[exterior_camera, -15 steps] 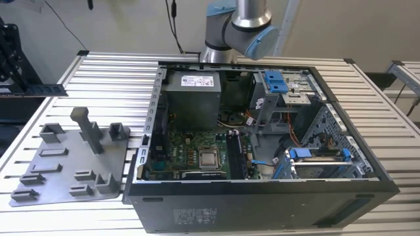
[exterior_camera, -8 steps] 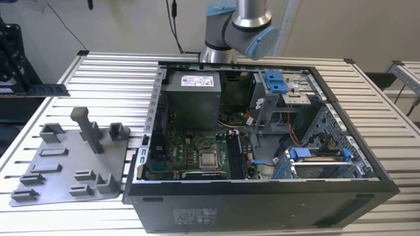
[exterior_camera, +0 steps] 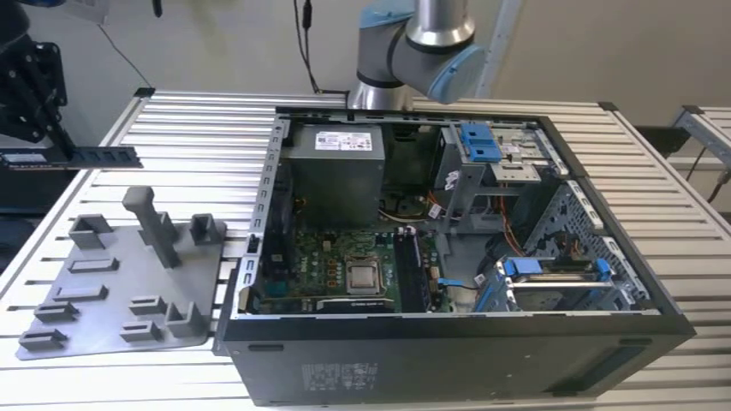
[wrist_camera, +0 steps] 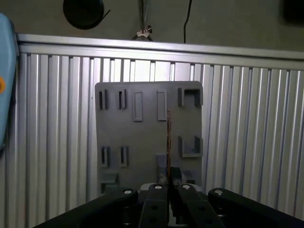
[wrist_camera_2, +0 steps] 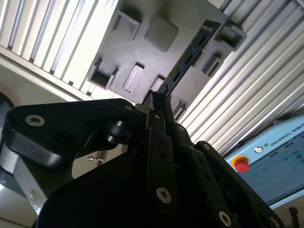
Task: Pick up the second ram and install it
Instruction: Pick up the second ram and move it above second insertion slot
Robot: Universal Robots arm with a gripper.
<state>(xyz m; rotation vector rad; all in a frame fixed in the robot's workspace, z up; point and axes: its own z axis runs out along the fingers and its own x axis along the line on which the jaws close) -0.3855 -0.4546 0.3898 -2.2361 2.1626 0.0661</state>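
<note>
Off the exterior view's left side of the computer case (exterior_camera: pixel 639 295), over the slatted counter (exterior_camera: pixel 194 120), the claw (exterior_camera: pixel 60 152) is clamped on the second ram (exterior_camera: pixel 109 156). In the second wrist view the claw (wrist_camera_2: pixel 155 97) presses its fingers flat against the second ram (wrist_camera_2: pixel 191 53) near its middle. The rest of the strip projects free on both sides of the fingertips.

Orientation. The long axis of the strip runs straight out from the claw on both sides. In the exterior view it lies roughly level and points toward the exterior view's right, that is, toward the case. In the first wrist view the second ram (wrist_camera: pixel 168 137) is seen edge-on, as a thin line extending from the claw (wrist_camera: pixel 168 183).

Position. The strip hangs over the grey fixture plate (wrist_camera: pixel 142 128), whose holders lie beyond it in both wrist views. No contact between strip and plate is evident. It appears to be clear of the plate, though the gap cannot be confirmed.

Governing relation. The long black slots (exterior_camera: pixel 409 270) on the green board (exterior_camera: pixel 320 257) sit inside the case, well apart from the strip and to the exterior view's right of it. In that view the slots appear to run crosswise to the strip's axis.
</note>
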